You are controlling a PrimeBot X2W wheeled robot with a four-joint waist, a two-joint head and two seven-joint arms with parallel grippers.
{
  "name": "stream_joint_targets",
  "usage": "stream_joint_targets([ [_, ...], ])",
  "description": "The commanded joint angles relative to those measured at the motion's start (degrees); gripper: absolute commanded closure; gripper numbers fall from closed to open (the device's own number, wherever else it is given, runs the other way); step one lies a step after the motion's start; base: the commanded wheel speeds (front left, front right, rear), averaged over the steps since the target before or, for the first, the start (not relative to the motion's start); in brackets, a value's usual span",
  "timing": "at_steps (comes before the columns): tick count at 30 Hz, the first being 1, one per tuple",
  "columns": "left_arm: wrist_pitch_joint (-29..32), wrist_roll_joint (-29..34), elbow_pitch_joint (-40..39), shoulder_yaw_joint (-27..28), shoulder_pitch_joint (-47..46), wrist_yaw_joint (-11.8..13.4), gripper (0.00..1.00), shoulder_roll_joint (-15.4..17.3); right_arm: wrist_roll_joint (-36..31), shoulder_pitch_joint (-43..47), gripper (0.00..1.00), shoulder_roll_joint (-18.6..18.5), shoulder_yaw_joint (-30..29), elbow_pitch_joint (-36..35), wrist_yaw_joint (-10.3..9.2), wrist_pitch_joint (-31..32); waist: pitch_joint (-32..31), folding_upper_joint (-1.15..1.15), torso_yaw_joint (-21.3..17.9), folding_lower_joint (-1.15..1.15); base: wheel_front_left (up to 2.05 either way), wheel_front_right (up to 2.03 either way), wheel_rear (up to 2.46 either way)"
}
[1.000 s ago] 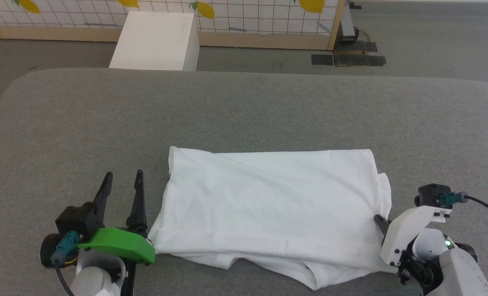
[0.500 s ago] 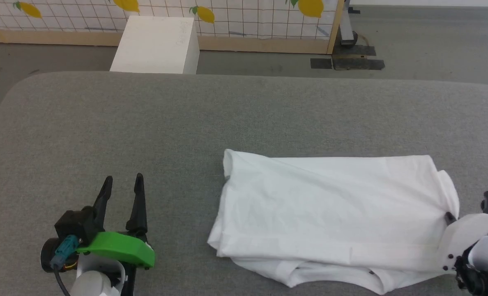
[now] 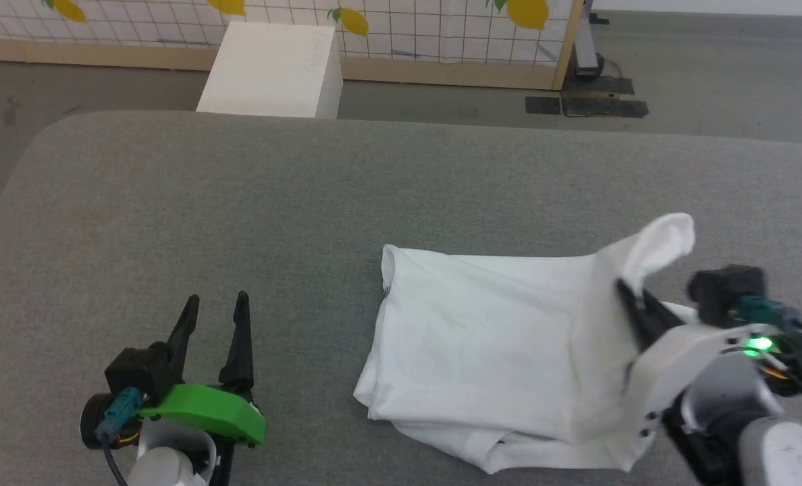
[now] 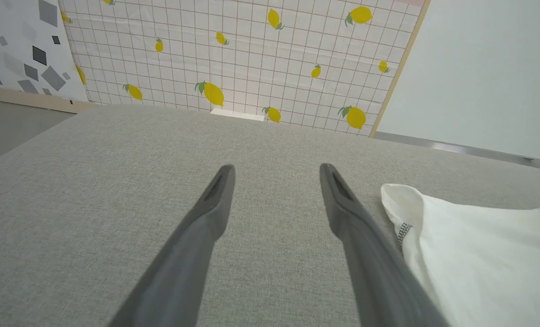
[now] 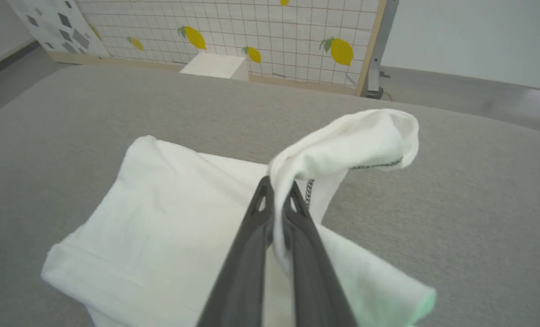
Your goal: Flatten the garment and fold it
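One broad grey fabric-covered table point(image 3: 239, 202) takes up most of the head view; its near edge and right end are cut off by the frame, and only the rounded far-left corner shows whole. On its near right part lies the garment point(image 3: 482, 337), a white thin-fabric shirt folded into a rough rectangle of several layers. A lower layer sticks out along the near edge, and the shirt's right side is hidden behind the right arm. Which folds are sleeves and which are body cannot be made out.

Beyond the table stands a grid-patterned panel with lemons point(image 3: 441, 27), cropped at the top, with a white box point(image 3: 273, 67) on the floor before it.

The right gripper point(image 3: 624, 287) has its two dark fingers pressed together on a far right corner of the shirt, holding it up off the table so that the cloth bunches and flops over the fingertips. In the right wrist view the fabric point(image 5: 161, 218) runs between the fingers of that gripper point(image 5: 279, 181), hiding their inner faces.

The left gripper point(image 3: 217, 297) is held well above bare table, well left of the shirt, fingers spread wide with nothing between them; its wrist is cut off at the bottom edge. In its own view the gripper point(image 4: 277, 167) is just beside the shirt's left edge point(image 4: 479, 254).

A short line of grey stitching point(image 4: 404, 231) shows under that edge, too small to read further.
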Motion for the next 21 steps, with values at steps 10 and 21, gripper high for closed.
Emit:
stream_joint_targets([
  [10, -0.27, 1.35, -0.09, -1.47, -3.38, -0.72, 0.00, -0.83, -2.14, -10.33, 1.00, -0.03, 20.28, 6.84, -0.09, -0.65, 3.65, 0.00, 2.98, 0.00, 0.00, 0.00, 0.00],
  [21, -0.27, 1.54, -0.12, -1.90, -6.07, -0.84, 0.00, -1.75, 3.06, -22.93, 1.00, -0.03, 32.54, 28.74, -0.09, -0.46, 7.93, 0.00, 5.32, 0.00, 0.00, 0.00, 0.00],
])
